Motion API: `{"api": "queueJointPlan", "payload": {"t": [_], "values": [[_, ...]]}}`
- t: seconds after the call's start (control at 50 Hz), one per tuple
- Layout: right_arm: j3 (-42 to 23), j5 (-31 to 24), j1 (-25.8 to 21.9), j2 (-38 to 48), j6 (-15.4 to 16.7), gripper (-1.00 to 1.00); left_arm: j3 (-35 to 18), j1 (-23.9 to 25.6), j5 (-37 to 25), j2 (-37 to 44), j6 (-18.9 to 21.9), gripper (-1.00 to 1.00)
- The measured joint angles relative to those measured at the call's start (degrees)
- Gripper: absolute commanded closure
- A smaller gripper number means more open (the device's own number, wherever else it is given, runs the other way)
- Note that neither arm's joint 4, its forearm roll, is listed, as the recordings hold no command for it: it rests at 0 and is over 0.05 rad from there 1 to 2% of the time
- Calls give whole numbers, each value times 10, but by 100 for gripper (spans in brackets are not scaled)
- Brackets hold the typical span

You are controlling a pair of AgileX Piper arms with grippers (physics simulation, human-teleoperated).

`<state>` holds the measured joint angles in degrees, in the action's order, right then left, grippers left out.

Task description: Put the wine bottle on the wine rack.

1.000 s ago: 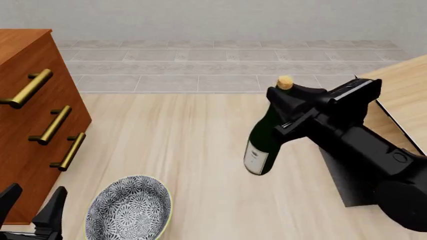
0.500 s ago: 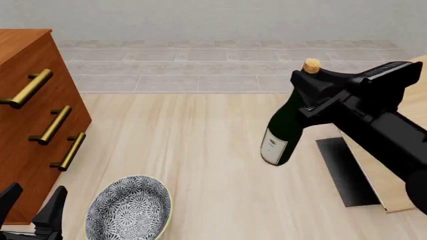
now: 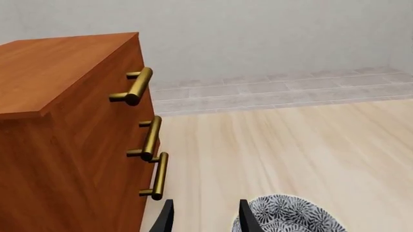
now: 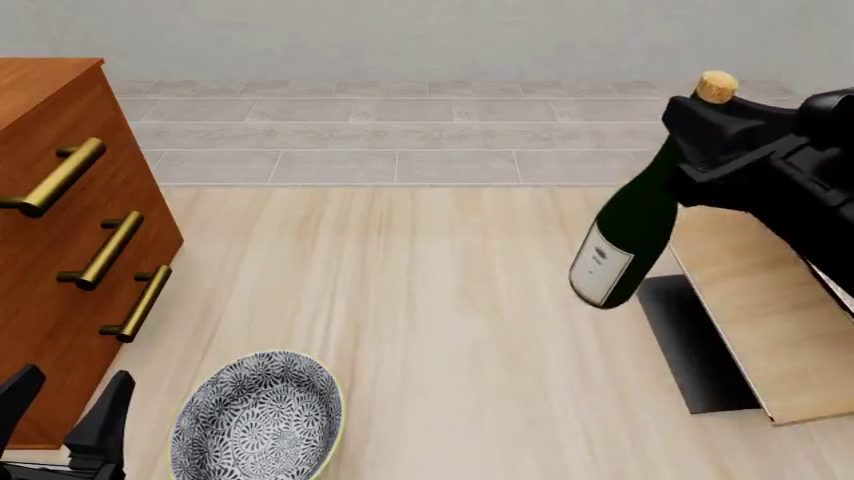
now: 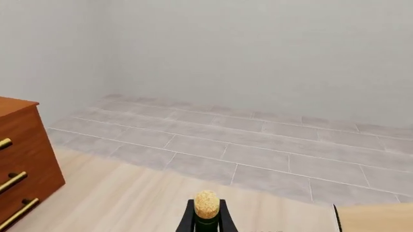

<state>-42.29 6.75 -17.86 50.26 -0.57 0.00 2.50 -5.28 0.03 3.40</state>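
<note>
The dark green wine bottle with its tan cork hangs tilted in the air at the right, held by the neck in my right gripper, which is shut on it. Its labelled base points down and to the left. Just below and to its right lies the wine rack, a tan slanted panel over a black base plate. In the right wrist view the cork shows between the fingers. At the bottom left, my left gripper stands open and holds nothing; it appears again as my left gripper.
A reddish-brown drawer cabinet with brass handles stands at the left. A patterned black-and-white bowl sits on the table near the front, beside the left gripper. A grey tiled floor and a wall lie beyond the table.
My right gripper has carried the bottle up and to the right, from the table's middle to above the rack's left edge. The left arm has not moved.
</note>
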Motion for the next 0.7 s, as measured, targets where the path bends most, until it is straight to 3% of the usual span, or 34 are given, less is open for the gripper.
{"api": "queueJointPlan", "payload": {"t": [0.7], "values": [[-58, -86, 101, -33, -26, 100, 0, 2, -4, 0, -3, -100]]}}
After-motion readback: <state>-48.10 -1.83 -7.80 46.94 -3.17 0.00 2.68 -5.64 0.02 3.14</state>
